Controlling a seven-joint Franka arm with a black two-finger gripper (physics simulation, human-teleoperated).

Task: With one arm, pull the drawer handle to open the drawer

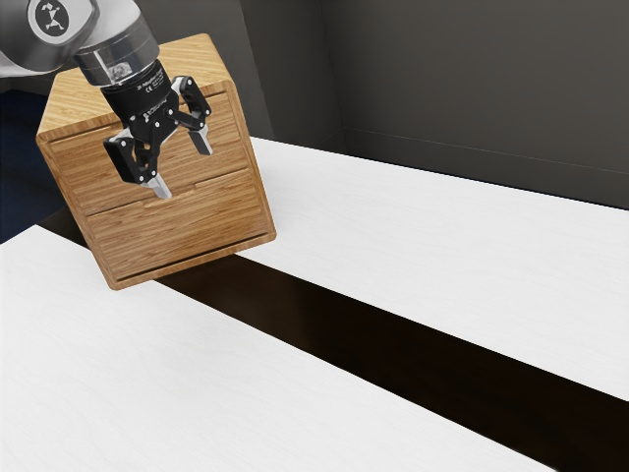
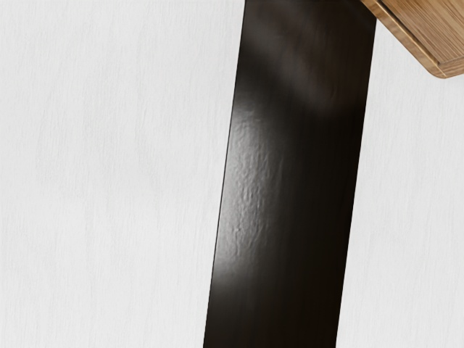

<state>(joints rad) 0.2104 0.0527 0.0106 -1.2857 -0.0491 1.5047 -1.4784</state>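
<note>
Pincer [image 1: 182, 165] spread wide at the wooden cabinet [image 1: 182, 231] front: the approach step, by my reading.
Beneath the pincer lies the white desk [image 1: 442, 246] with its dark stripe [image 1: 393, 344]; behind it stands the cabinet, its front looking shut; the drawer handle [image 1: 224, 180], a thin ridge, runs just beside the lower fingertip. Nothing is pinched yet. Next, the fingers likely need to straddle that ridge, close, then draw outward.

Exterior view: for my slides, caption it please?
Open gripper in front of the wooden drawer cabinet on the white table.
</note>
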